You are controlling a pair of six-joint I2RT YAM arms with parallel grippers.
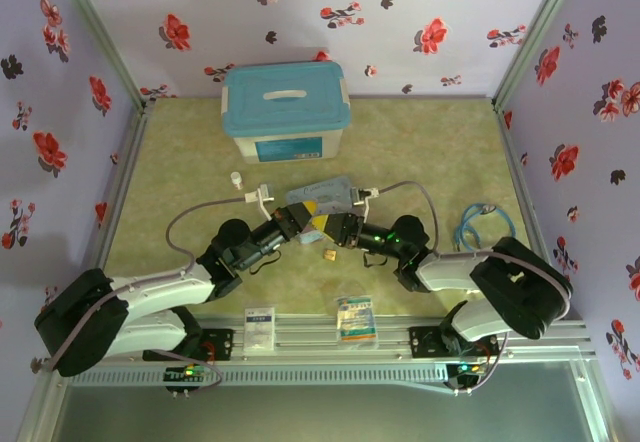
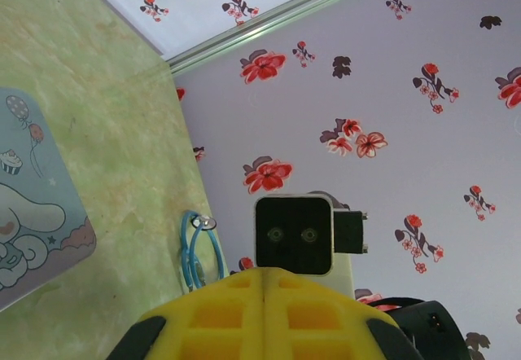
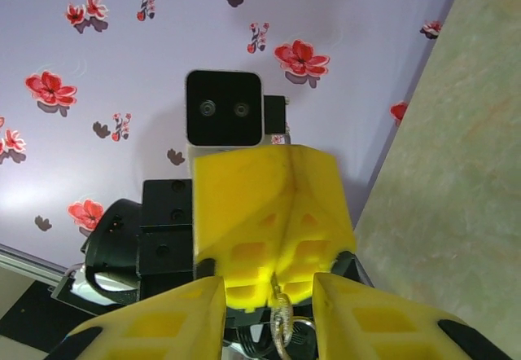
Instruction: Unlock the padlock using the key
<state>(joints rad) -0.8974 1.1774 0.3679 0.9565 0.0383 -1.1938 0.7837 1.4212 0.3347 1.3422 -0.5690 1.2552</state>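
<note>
One mistimed handover could drop the tiny silver metal key (image 3: pixel 282 321), pinched in the shut left gripper (image 2: pixel 264 283) between the half-open, empty right gripper (image 3: pixel 269 291) jaws, onto the green table (image 1: pixel 450 162) where the small brass-gold padlock (image 1: pixel 328 255) lies at their 6 o'clock

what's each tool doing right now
left tool: closed, holding the thin silvery metal key
right tool: open, straddling that key, not gripping
</note>
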